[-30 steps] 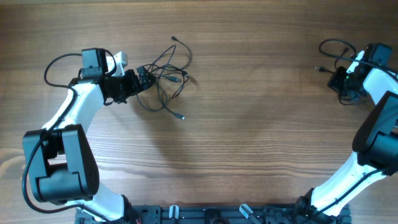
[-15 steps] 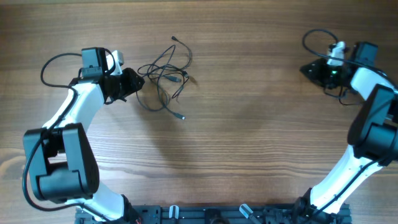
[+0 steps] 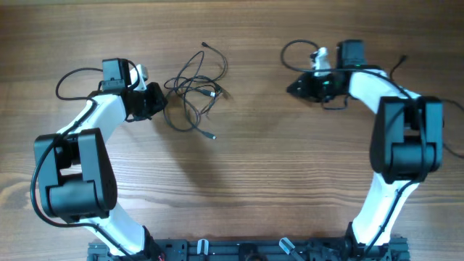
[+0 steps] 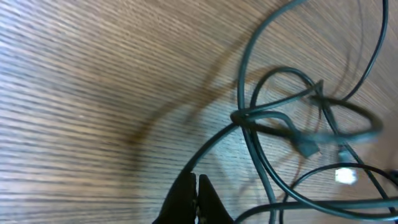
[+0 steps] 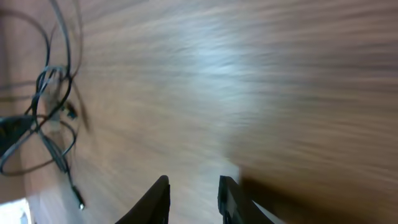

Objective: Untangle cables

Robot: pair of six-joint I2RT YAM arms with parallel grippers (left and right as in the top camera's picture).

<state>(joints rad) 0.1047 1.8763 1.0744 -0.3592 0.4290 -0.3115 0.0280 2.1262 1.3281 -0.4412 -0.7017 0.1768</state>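
the cables (image 3: 192, 90) lie in a loose bunch on the wooden table (image 3: 275, 167), in the far left part, with several thin black loops crossing over one another. one strand trails out toward the near side and stops at a small plug end (image 3: 211, 136); another runs off toward the far edge.

the left gripper (image 3: 158, 101) sits just left of the bunch, at its edge. in the left wrist view its fingers (image 4: 186, 196) are clenched together, and one strand of the cables (image 4: 249, 118) runs close by their tips, but it is not grasping that strand. beyond the tips the strands meet in a tight knot, with blurred loops and a pale plug further right.

the right gripper (image 3: 296, 88) is over bare wood to the right of the bunch, well apart from it and pointing left toward it. in the right wrist view the right gripper (image 5: 194, 199) is released, its two fingers spread with only table showing between them. that view is blurred; the cables (image 5: 46, 118) show at its left edge.
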